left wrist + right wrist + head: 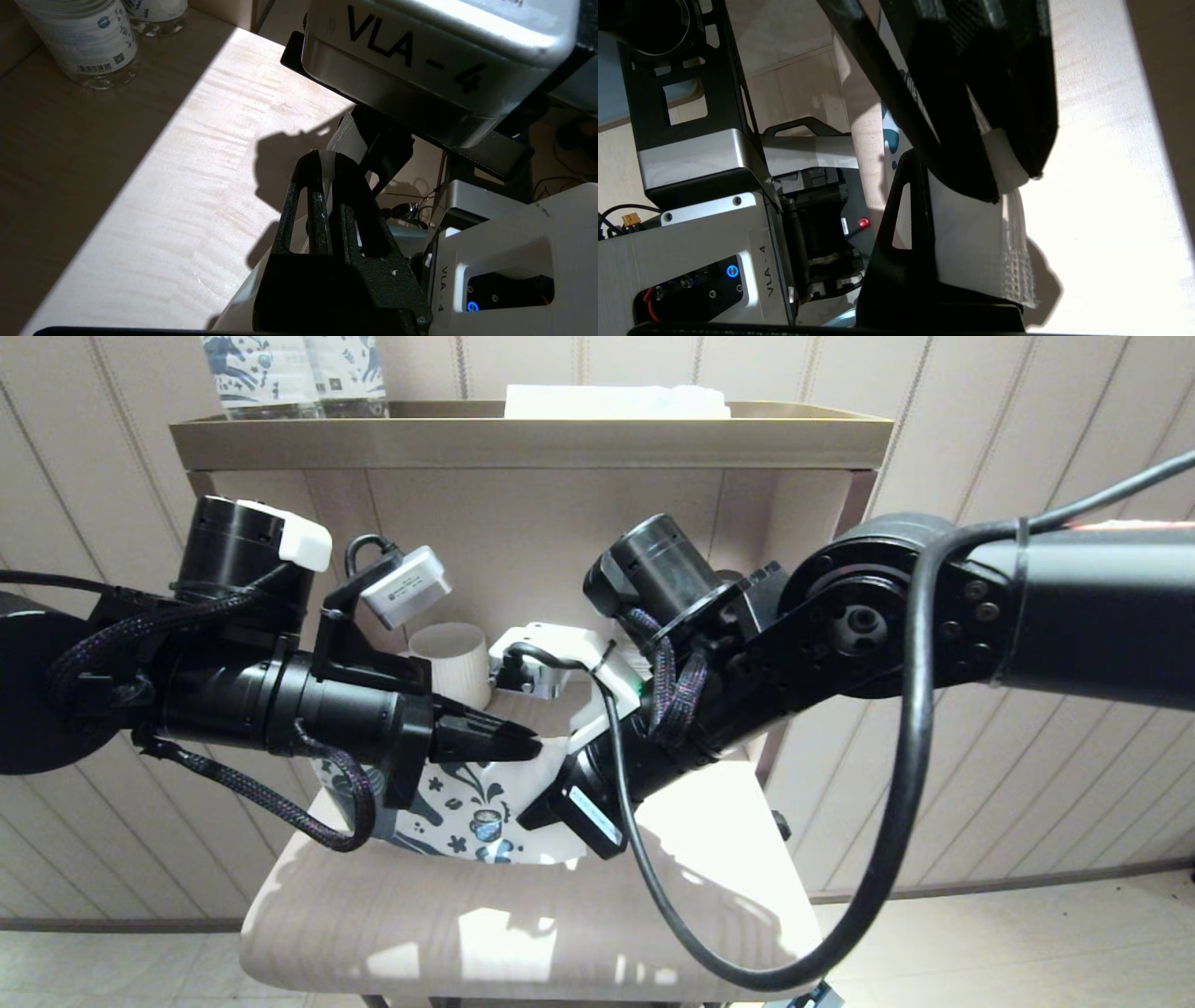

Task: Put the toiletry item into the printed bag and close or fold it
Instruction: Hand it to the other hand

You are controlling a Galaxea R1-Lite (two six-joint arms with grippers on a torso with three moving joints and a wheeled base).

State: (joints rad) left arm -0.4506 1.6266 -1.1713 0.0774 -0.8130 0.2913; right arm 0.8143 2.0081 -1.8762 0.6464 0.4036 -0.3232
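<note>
The printed bag [464, 814] hangs upright just above the pale tabletop [420, 915], its dark blue print facing me. My left gripper [523, 744] is shut on the bag's top edge; in the left wrist view a thin white sheet [344, 138] sticks out between the closed left gripper [327, 161]. My right gripper [546, 805] comes in from the right and is shut on the bag's right side. In the right wrist view the white bag [971, 233] lies against the right gripper [927, 170], with the left fingers [971, 140] pinching it above. The toiletry item is hidden.
A ribbed paper cup [455, 658] stands behind the grippers. A brass-coloured shelf [532, 441] above carries labelled water bottles [289, 373] and a flat white packet [616, 401]. Other bottles show in the left wrist view. The two wrists are very close together.
</note>
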